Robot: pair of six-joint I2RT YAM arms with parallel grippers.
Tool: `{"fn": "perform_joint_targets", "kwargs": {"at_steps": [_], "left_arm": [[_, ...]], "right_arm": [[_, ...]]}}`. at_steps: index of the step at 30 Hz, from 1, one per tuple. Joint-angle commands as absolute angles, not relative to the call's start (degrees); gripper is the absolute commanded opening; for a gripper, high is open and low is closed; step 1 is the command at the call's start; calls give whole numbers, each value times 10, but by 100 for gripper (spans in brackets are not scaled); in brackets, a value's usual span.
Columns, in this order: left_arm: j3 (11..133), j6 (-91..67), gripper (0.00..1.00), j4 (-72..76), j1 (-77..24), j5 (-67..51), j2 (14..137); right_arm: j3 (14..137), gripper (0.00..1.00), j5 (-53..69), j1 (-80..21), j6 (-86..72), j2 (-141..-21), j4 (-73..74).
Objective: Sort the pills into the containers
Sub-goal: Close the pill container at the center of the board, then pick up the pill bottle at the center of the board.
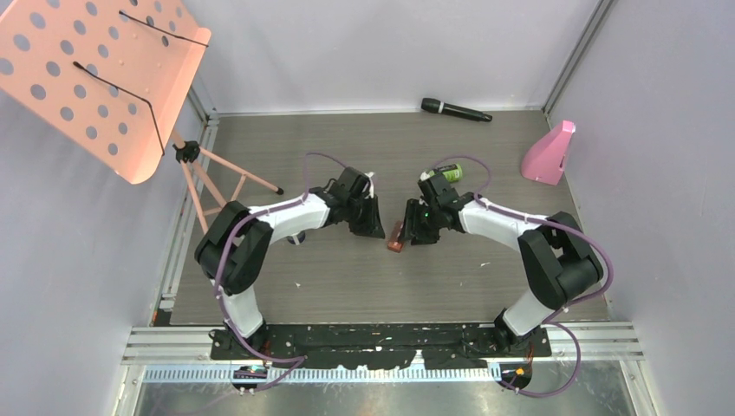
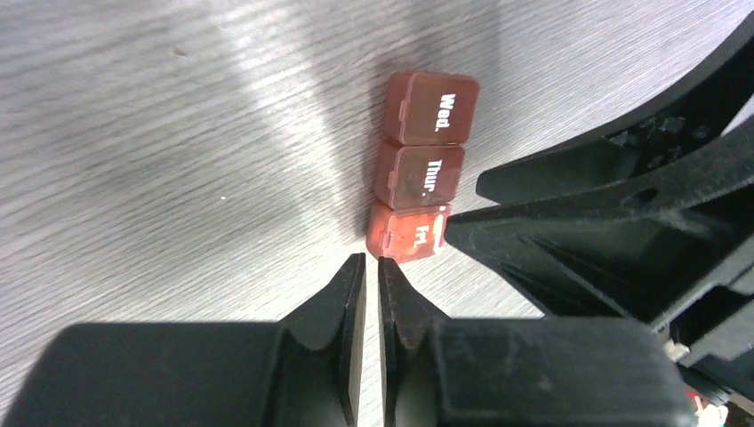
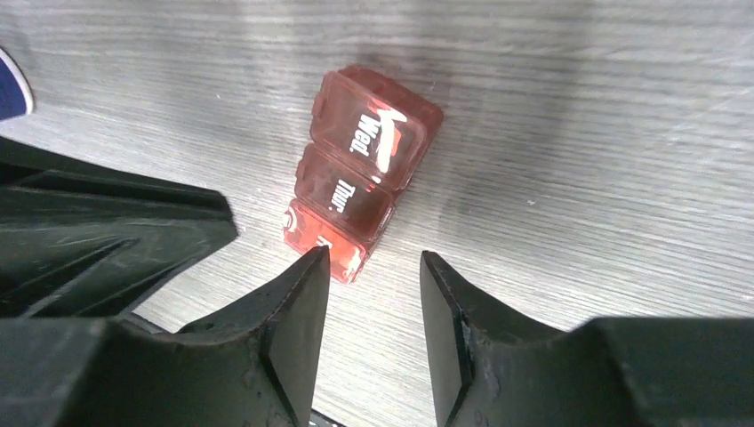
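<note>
Reddish pill case (image 3: 360, 191) lay just ahead of the spread, empty right tool (image 3: 373, 258), long axis pointing away; the pressed-together left tool (image 2: 372, 260) sat equally near.

**Surfaces and finishes as found**

Table (image 1: 364, 269): grey wood-grain board with a fine linear texture and a satin sheen, showing bright glare patches. Case (image 2: 418, 169): translucent red-brown plastic, smooth and glossy, with white printed lettering on the lids. Left gripper (image 2: 372, 260) and right gripper (image 3: 373, 253): black matt plastic, finely ridged on the finger faces, edges scuffed with pale specks. Arms (image 1: 286, 208): smooth white shells with a slight gloss between matt black joints. Cables (image 1: 227, 260): smooth purple sheathing. Stand (image 1: 95, 78): perforated salmon-pink sheet with an even flat coat; material cannot be told. Mic (image 1: 455, 110): black, matt. Rail (image 1: 598, 340): bare silver metal. Walls (image 1: 390, 43): pale, plain, matt.
</note>
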State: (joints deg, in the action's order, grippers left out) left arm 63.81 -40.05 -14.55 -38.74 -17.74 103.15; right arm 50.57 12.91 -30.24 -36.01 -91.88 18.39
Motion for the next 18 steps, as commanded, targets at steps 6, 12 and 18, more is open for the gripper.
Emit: {"fn": "perform_joint_targets", "kwargs": {"at_steps": [6, 12, 18], "left_arm": [[633, -394, 14, -148, -347, -162, 943], [606, -351, 17, -139, -336, -113, 884], [582, -253, 49, -132, -335, 14, 781]], "right_arm": [[576, 58, 73, -283, -355, -873, 246], [612, 76, -20, -282, -331, -886, 260], [653, 99, -137, -274, -300, -902, 271]]}}
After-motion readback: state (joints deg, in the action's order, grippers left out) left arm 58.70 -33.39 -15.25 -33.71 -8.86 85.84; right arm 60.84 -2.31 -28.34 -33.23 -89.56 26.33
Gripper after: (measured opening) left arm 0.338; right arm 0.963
